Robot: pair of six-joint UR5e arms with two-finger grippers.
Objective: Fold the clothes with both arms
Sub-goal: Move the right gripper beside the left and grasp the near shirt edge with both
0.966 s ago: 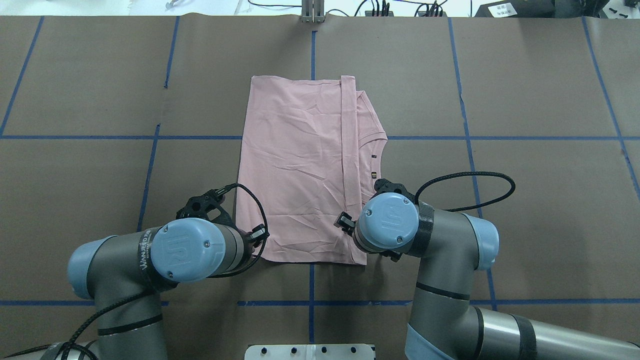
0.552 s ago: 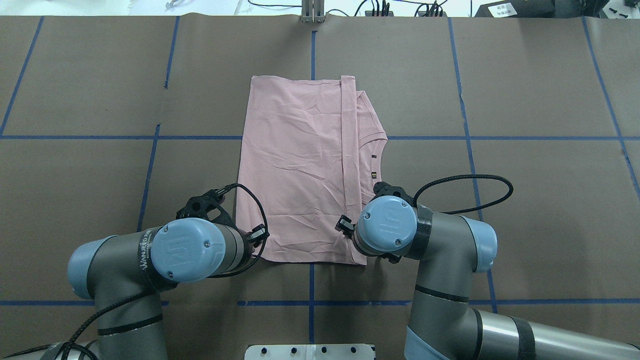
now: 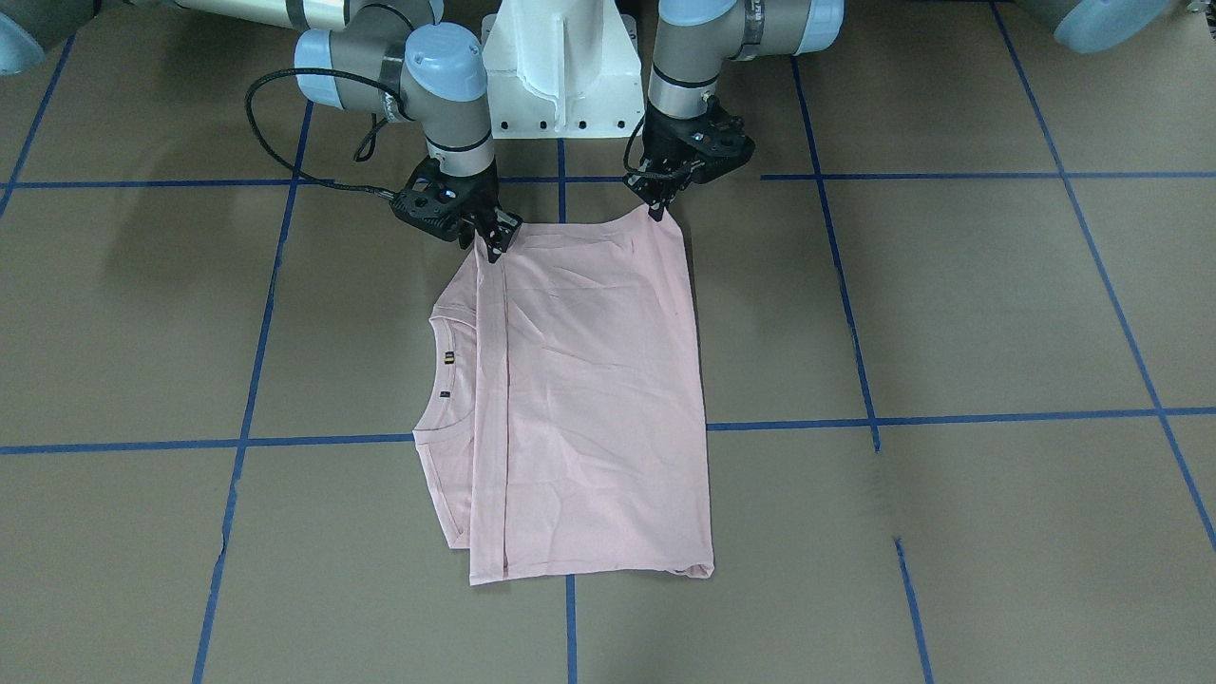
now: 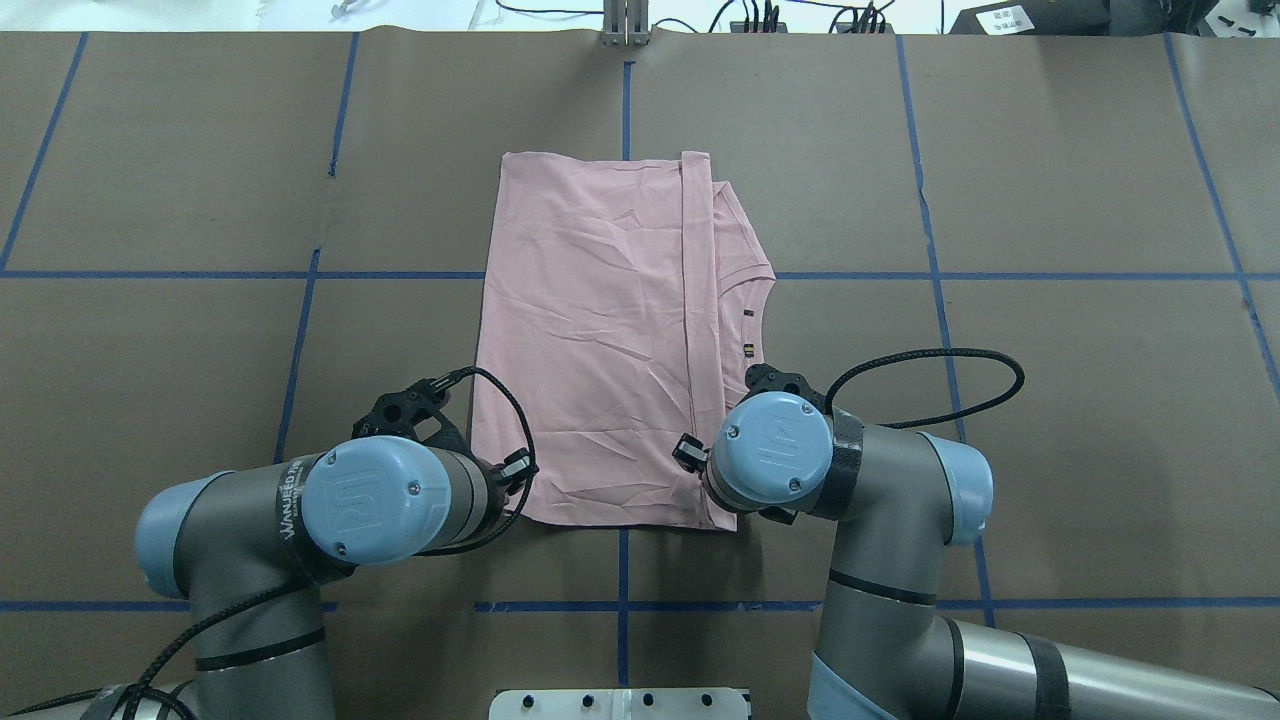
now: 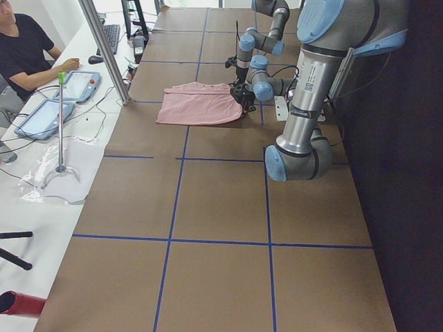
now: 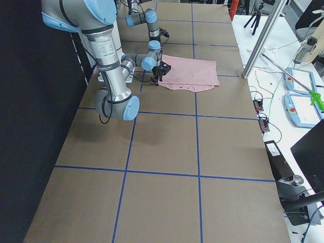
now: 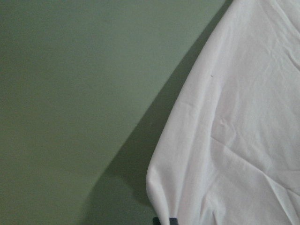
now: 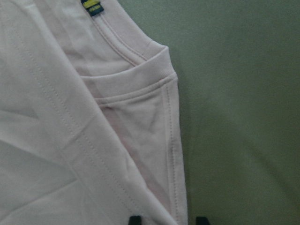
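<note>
The pink T-shirt [image 4: 600, 340] lies in the middle of the brown worktop [image 4: 1050, 420]. It is folded to a long rectangle with the plain side up. In the overhead view, with 12 o'clock away from the robot, its long sides run from 12 to 6 o'clock. The neck opening [image 4: 765, 290] looks to 3 o'clock, and a small dark label [image 4: 748, 349] sits just inside it. A straight folded edge crosses the cloth from 12 to 6 o'clock, near the neck side.

The left end effector [image 3: 657, 204] is at the 7 o'clock corner of the T-shirt. Its fingers are pressed together on this corner, which is raised a little from the worktop and has a shadow under it.

The right end effector [image 3: 492, 245] is at the 5 o'clock corner. In its wrist view the two fingertips [image 8: 135, 219] stand apart, and the hem of the T-shirt passes between them, so it is partly open and does not pinch the cloth.

Blue tape lines [image 4: 940, 290] divide the worktop in squares.
</note>
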